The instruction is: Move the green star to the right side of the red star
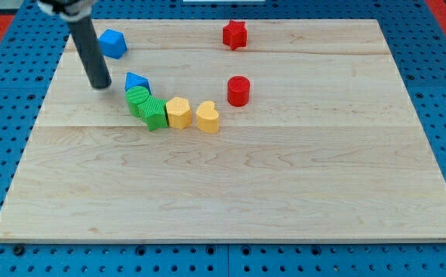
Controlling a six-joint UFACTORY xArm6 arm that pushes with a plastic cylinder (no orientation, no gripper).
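Well, I have no pincer — just my tip (pixel 100 85), resting on the desk (pixel 284 192) left of the blue block (pixel 136 81). Below-right of it the green star (pixel 154 113) sits wedged between a green round block (pixel 137 98) and a yellow block (pixel 178 112). The red star (pixel 235 35) is well apart, top. Light, rigid, likely to spin — I'd push its left flank squarely.
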